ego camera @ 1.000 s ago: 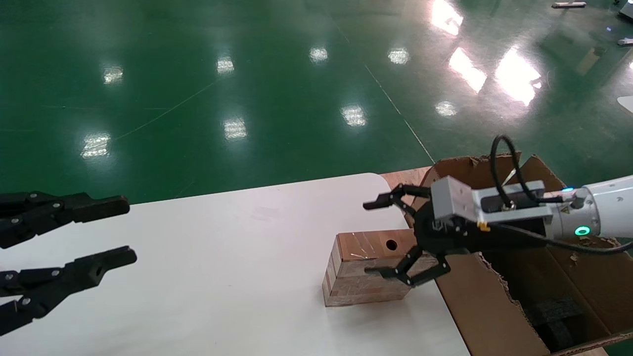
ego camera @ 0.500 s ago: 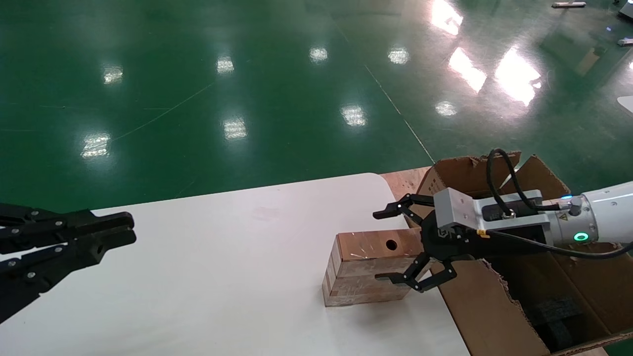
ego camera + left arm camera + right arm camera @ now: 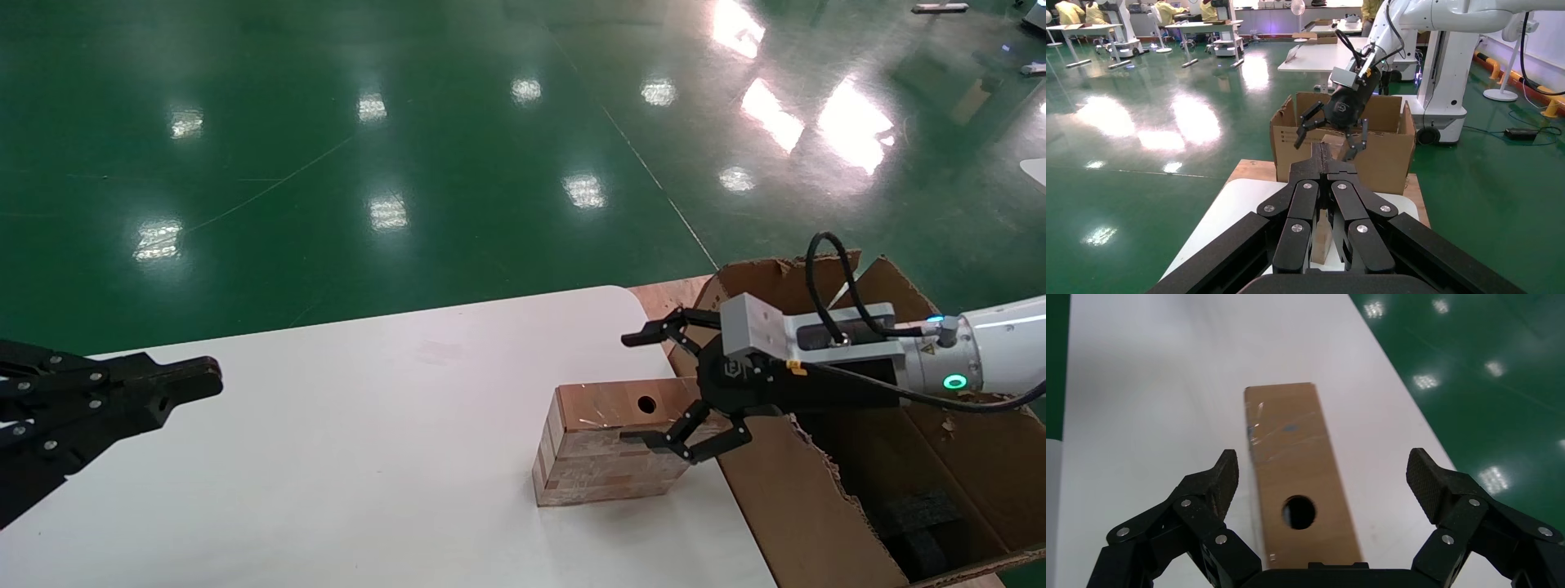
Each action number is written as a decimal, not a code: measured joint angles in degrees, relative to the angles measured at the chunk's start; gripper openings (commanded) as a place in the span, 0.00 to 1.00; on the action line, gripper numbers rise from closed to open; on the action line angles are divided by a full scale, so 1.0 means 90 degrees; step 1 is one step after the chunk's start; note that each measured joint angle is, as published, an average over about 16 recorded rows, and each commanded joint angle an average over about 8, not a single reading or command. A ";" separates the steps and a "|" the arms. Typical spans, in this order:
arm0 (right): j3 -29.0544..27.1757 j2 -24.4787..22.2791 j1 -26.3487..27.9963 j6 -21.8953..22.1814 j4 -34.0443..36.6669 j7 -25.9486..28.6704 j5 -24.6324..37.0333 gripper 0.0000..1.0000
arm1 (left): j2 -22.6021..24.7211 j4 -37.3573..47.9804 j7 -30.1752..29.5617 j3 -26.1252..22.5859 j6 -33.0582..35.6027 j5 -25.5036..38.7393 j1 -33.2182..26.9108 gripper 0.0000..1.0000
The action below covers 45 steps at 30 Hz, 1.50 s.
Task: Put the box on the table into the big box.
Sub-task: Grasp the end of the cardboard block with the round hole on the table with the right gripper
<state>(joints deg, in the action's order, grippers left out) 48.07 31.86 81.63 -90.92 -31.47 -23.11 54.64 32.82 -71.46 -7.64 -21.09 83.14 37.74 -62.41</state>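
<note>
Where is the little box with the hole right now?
In the head view, the box stands on the white table near its right edge, beside the big box, with the open right gripper around its end.

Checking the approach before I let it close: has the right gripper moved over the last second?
Yes. The right gripper has drawn back slightly toward the big box, its open fingers spanning the box, which sits unmoved on the table.

Black linkage fingers on left gripper [image 3: 196, 380], silver screws at the pivots. Right gripper [image 3: 645, 388] likewise black, round hub with a small logo, grey block camera mount [image 3: 756, 327] on top, yellow tag. Looped black cable [image 3: 825, 278]. White forearm [image 3: 1001, 343] with a green ring light, small warning sticker.
</note>
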 measured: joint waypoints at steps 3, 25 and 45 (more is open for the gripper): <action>0.0122 -0.0024 0.0005 -0.0003 0.0031 -0.0027 -0.0067 1.00 | 0.0000 0.0000 0.0000 0.0000 0.0000 0.0000 0.0000 0.00; 0.0827 0.0103 0.0296 0.0031 0.0511 -0.0224 -0.0273 1.00 | 0.0000 0.0000 0.0000 -0.0001 0.0000 0.0000 0.0000 0.00; 0.1155 0.0157 0.0439 0.0036 0.0738 -0.0268 -0.0428 0.16 | -0.0001 0.0001 0.0001 0.0000 -0.0002 -0.0001 0.0001 1.00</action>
<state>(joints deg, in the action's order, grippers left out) 58.47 33.27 85.58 -90.60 -24.82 -25.52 50.79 32.81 -71.44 -7.63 -21.09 83.12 37.73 -62.40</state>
